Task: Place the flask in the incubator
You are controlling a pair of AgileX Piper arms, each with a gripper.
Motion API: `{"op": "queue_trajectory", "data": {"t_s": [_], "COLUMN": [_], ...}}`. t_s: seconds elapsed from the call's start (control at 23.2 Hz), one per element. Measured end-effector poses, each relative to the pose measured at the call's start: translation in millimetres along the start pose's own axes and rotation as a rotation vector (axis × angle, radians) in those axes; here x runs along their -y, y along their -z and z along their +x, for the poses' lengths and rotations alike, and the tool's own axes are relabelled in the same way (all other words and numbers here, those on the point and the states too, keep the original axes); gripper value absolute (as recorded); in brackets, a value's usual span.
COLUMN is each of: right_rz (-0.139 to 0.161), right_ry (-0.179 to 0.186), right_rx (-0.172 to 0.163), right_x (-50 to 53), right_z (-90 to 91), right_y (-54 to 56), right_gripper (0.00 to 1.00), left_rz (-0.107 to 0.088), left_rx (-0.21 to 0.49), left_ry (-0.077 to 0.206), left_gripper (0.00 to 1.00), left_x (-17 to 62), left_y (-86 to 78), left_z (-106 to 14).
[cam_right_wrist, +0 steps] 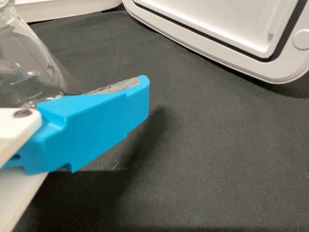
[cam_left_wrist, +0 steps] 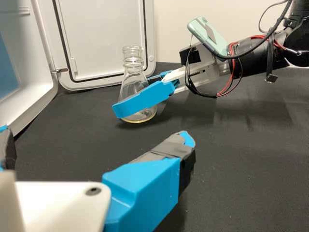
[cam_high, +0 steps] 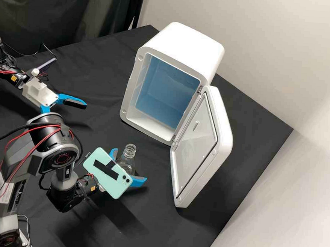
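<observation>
sitting upright on the black bench (cam_high: pixel 101 70), the flask (cam_high: pixel 126 161) is just in front of the open incubator (cam_high: pixel 185 46), near its swung-out door (cam_high: pixel 224 142). right gripper (cam_high: pixel 129 165) straddles it, blue fingers spread wide on either side. left gripper (cam_high: pixel 64 107) hangs well apart, also spread wide, holding nothing.
</observation>
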Motion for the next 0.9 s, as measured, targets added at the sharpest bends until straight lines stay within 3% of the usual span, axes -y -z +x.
{"op": "queue_trajectory", "data": {"t_s": [0.47, 0.69, 0.9], "right_rz": [-0.004, -0.010, -0.008], "right_ry": [-0.014, -0.048, -0.050], "right_rx": [-0.014, -0.035, -0.036], "right_x": [-1.8, -9.1, -8.5], "right_z": [4.4, 6.9, 7.1], "right_y": [4.3, 9.6, 10.7], "right_gripper": [1.00, 1.00, 1.00], "left_rz": [0.000, 0.000, 0.000], "left_rx": [0.000, 0.000, 0.000], "left_ry": [0.000, 0.000, 0.000], "left_gripper": [1.00, 1.00, 1.00], "left_x": [0.0, 0.0, 0.0], "left_y": [0.0, 0.0, 0.0], "left_z": [0.0, 0.0, 0.0]}}
